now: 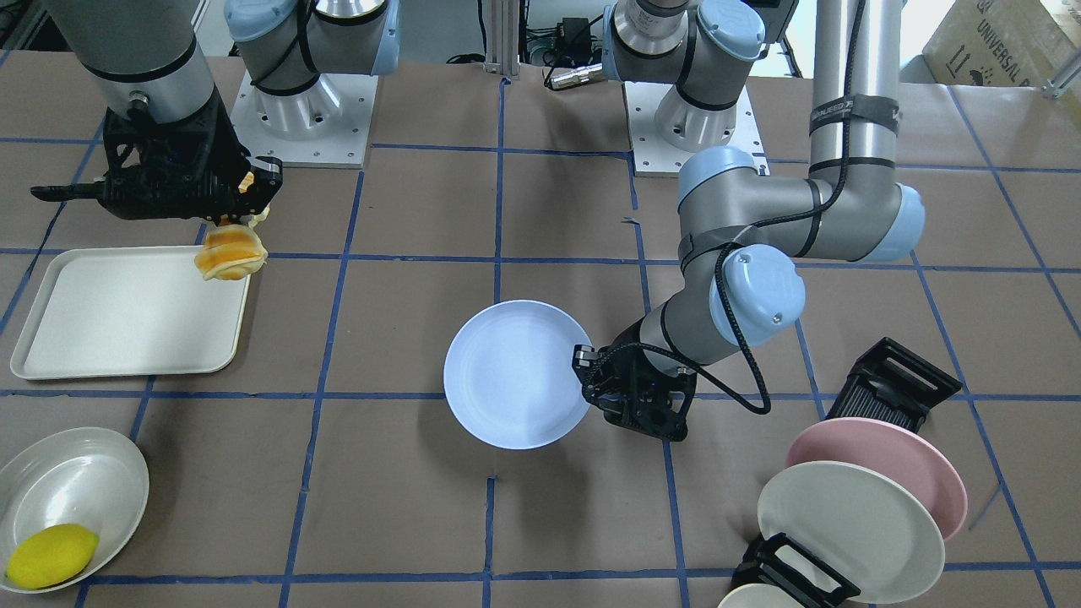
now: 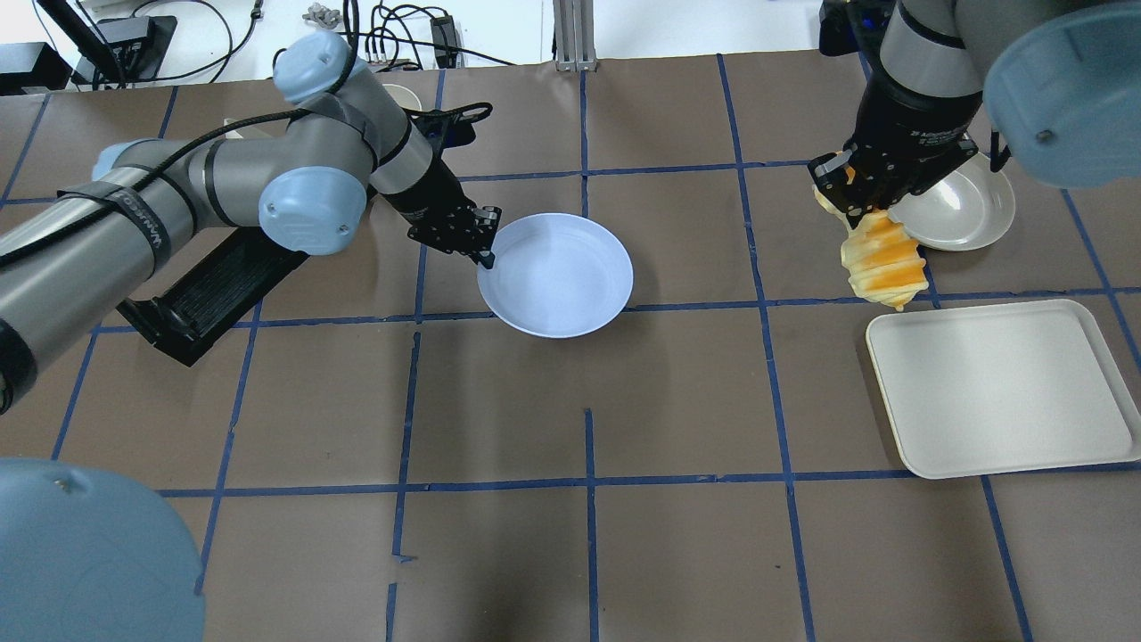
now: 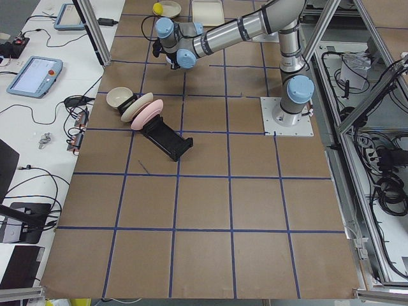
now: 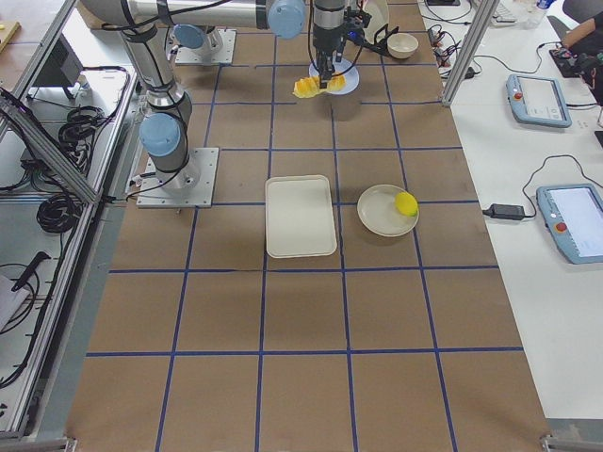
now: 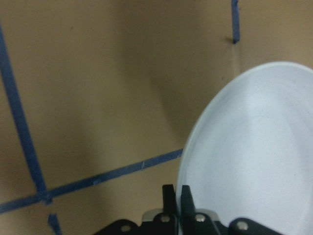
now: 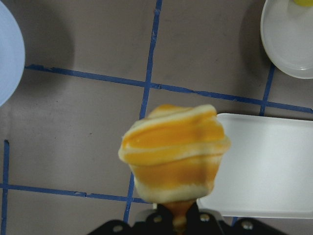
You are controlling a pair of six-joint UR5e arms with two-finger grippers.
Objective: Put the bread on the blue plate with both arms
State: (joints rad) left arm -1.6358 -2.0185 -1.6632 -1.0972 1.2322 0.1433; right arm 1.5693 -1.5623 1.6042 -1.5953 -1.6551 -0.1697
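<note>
The blue plate [image 2: 562, 276] is at the table's middle; it also shows in the front view [image 1: 507, 376] and the left wrist view [image 5: 254, 147]. My left gripper [image 2: 483, 256] is shut on its rim, fingers [image 5: 168, 196] pinching the edge. The plate is raised above the table. My right gripper [image 2: 857, 201] is shut on one end of the bread [image 2: 882, 260]. The striped orange and cream loaf hangs down above the table by the tray's corner, well apart from the plate. It also shows in the front view [image 1: 230, 252] and the right wrist view [image 6: 173, 152].
A cream tray [image 2: 998, 383] lies under and beside the right gripper. A pale bowl [image 1: 84, 473] holds a yellow lemon [image 1: 51, 553]. A black rack [image 1: 895, 380] with a pink plate [image 1: 887, 452] and a cream plate [image 1: 844, 523] stands on my left side.
</note>
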